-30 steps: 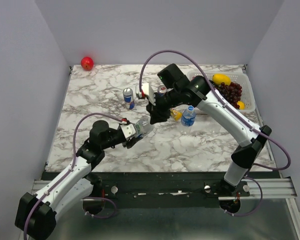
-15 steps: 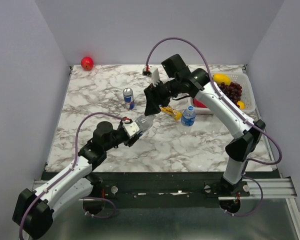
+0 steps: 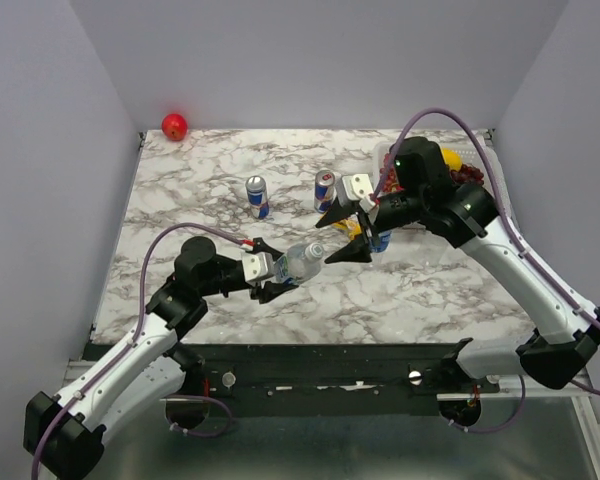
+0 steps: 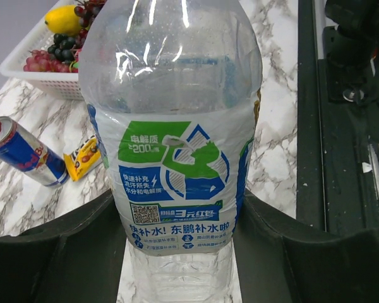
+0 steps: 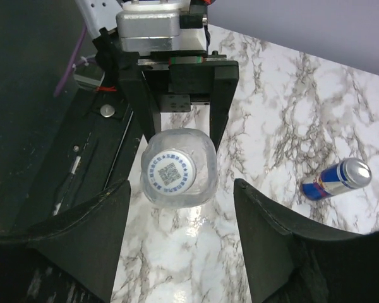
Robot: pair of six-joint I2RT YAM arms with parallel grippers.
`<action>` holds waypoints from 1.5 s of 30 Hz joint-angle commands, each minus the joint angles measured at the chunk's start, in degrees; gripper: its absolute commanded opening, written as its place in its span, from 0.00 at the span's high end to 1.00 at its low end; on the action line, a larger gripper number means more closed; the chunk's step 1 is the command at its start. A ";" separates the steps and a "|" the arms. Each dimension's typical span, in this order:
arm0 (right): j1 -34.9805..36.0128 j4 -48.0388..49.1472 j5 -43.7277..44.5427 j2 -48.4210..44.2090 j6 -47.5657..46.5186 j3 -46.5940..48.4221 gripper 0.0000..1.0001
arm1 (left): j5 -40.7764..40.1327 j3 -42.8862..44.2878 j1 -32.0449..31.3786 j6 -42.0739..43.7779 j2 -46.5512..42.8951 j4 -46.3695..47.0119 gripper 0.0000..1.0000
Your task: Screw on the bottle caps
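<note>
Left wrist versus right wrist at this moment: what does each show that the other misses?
Only left wrist: the green-and-blue label side-on on the bottle, the fruit basket and a yellow snack packet. Only right wrist: the white printed cap end-on, framed by the open right claw. Both: that bottle held in the left claw, a blue-and-silver can, the marble table.

A clear plastic labelled bottle [image 3: 302, 262] is clamped sideways in the left gripper [image 3: 278, 268] over the near middle of the marble table [image 3: 180, 220]. Its capped end is faced from the right by the spread right gripper [image 3: 338, 235]. One blue-and-silver metal can [image 3: 257, 197] is stood behind, a second such can [image 3: 324, 188] further right.
</note>
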 commanded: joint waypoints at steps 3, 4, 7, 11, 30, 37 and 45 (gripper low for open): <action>1.12 7.29 -7.00 3.44 0.39 -1.60 0.32 | 4.79 1.99 0.19 -3.42 0.89 1.59 1.00; 1.38 7.39 -7.26 3.70 0.57 -1.17 0.36 | 4.88 1.99 0.19 -3.69 1.24 1.77 1.00; 1.56 7.65 -7.88 4.32 1.18 -0.72 0.44 | 4.70 2.17 0.19 -4.04 1.94 2.47 1.00; 1.56 6.87 -7.71 5.02 1.63 -0.28 0.60 | 3.91 1.90 0.19 -6.32 2.47 5.10 1.00; 3.58 21.54 53.99 10.91 56.21 1.30 0.99 | -43.73 4.45 -9.66 -19.51 6.69 11.54 1.00; -2.64 27.34 27.76 5.82 49.01 1.82 0.34 | -24.87 0.68 -5.36 -15.29 0.55 5.29 1.00; -3.97 27.52 -9.77 5.11 35.55 -0.63 0.34 | 4.96 0.85 4.67 -13.10 -1.22 3.36 1.00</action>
